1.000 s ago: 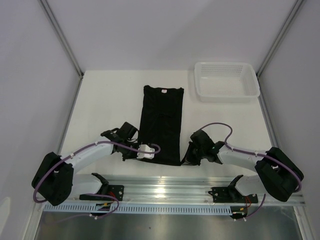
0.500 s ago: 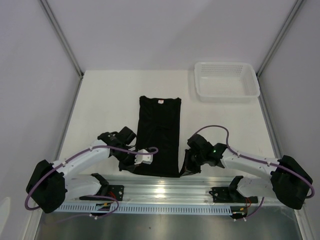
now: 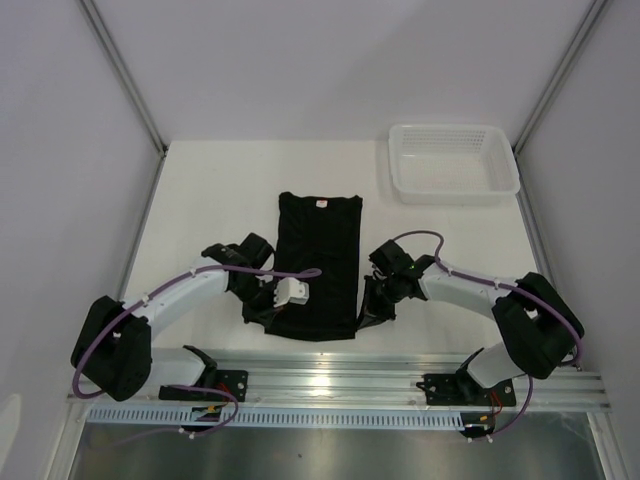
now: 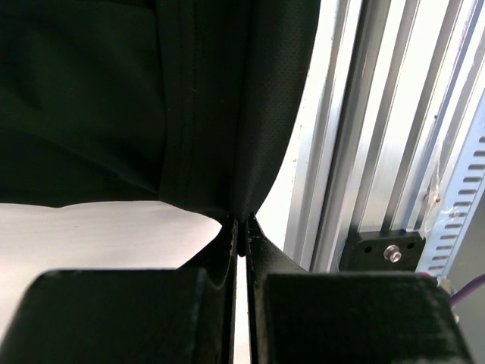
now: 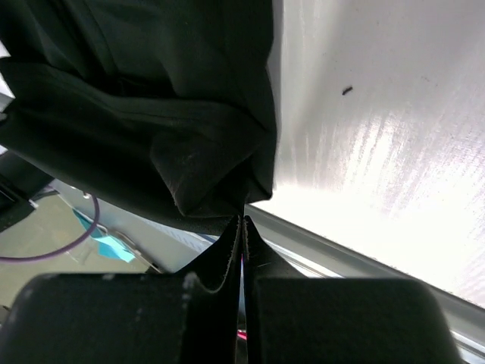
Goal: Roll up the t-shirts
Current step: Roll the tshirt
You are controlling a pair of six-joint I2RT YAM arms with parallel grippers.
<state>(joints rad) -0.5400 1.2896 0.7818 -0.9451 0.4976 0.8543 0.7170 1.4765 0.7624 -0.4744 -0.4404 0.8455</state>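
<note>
1. Top external view: the black t-shirt point(image 3: 320, 240) lies folded into a narrow strip on the white table point(image 3: 200, 200), collar label far, hem near; soft, limp knit.
2. Left gripper point(image 4: 242, 224) and right gripper point(image 5: 242, 218), both clamped shut, pinch the t-shirt's two near hem corners.
3. Judged: turn both corners over level and together; keep the cloth taut so the roll starts tight.
4. White mesh basket point(image 3: 455, 192), rigid plastic, sits apart, beyond the t-shirt's far right corner.
</note>
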